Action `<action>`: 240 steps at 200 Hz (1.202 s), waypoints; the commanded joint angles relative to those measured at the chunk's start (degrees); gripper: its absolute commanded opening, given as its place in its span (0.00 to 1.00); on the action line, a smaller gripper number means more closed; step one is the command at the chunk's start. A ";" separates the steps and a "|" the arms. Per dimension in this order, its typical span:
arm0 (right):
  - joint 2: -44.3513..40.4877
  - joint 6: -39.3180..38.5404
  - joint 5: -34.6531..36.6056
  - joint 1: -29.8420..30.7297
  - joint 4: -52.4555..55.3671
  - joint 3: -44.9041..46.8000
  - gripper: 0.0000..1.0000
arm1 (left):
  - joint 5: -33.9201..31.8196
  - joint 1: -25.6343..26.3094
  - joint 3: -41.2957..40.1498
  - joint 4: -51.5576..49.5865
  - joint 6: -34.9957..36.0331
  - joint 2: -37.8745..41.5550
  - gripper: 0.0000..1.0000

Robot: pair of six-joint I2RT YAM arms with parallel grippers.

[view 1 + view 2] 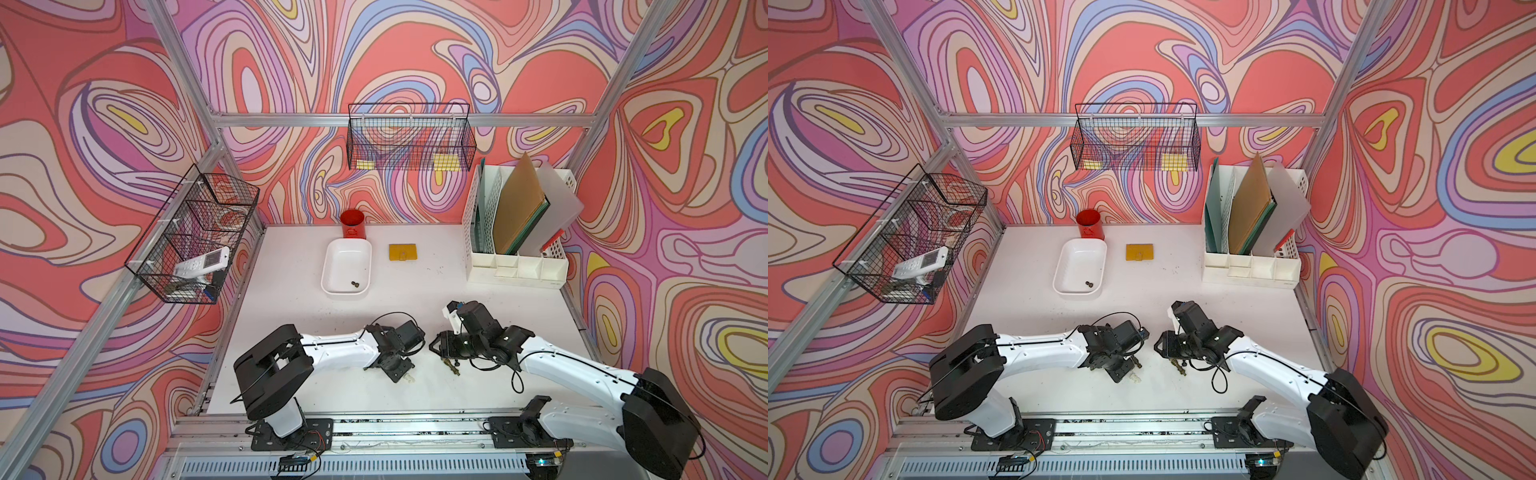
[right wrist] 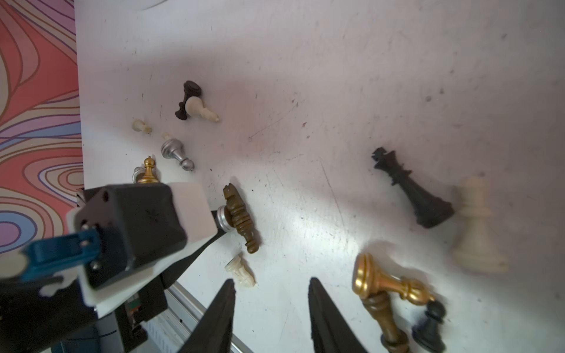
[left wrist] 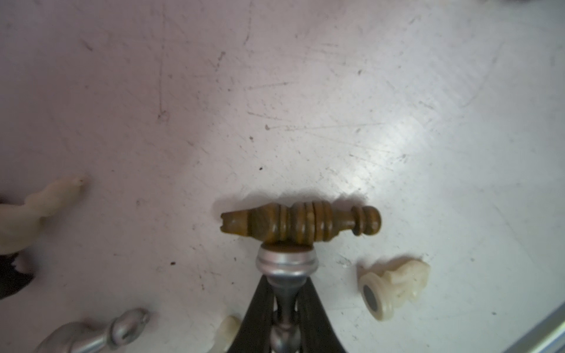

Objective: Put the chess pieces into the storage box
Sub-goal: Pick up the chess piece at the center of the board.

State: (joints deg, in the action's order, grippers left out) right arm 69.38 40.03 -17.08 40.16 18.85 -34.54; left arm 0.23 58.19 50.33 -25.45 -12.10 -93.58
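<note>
In the left wrist view my left gripper (image 3: 286, 311) is shut on a silver chess piece (image 3: 286, 261), whose stem runs between the jaws and whose round base touches a brown turned piece (image 3: 301, 221) lying on the table. A cream knight (image 3: 394, 285) lies close by. My right gripper (image 2: 272, 293) hangs open over bare table, with nothing between its fingers. Around it lie a gold piece (image 2: 388, 282), a black piece (image 2: 412, 189) and a cream pawn (image 2: 474, 226). The white storage box (image 1: 326, 266) stands mid-table and holds one small dark piece (image 1: 355, 284).
A red cup (image 1: 352, 224) stands behind the box, and a yellow card (image 1: 402, 252) lies to its right. The white file rack (image 1: 515, 249) fills the back right corner. Wire baskets (image 1: 195, 237) hang on the walls. The left arm's wrist (image 2: 131, 229) is near my right gripper.
</note>
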 commanded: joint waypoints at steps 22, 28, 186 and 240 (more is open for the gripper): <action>5.87 2.91 -1.76 3.23 -10.69 1.80 0.40 | 4.55 0.25 -2.42 3.04 -2.38 2.68 0.04; 6.51 2.92 -2.36 3.26 -11.93 2.17 0.40 | 4.68 0.26 -2.53 3.14 -2.47 2.79 0.02; 16.72 0.85 -7.86 4.20 -19.33 2.69 0.36 | 15.16 -6.80 -5.46 7.96 -8.70 6.41 0.00; 17.50 1.19 -6.12 4.46 -18.71 1.25 0.34 | 15.50 -8.94 -5.37 7.01 -10.14 9.03 0.00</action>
State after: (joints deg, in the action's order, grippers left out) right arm 87.07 41.50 -25.08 44.25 -0.47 -32.29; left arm 14.70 50.61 45.12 -18.39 -21.12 -87.42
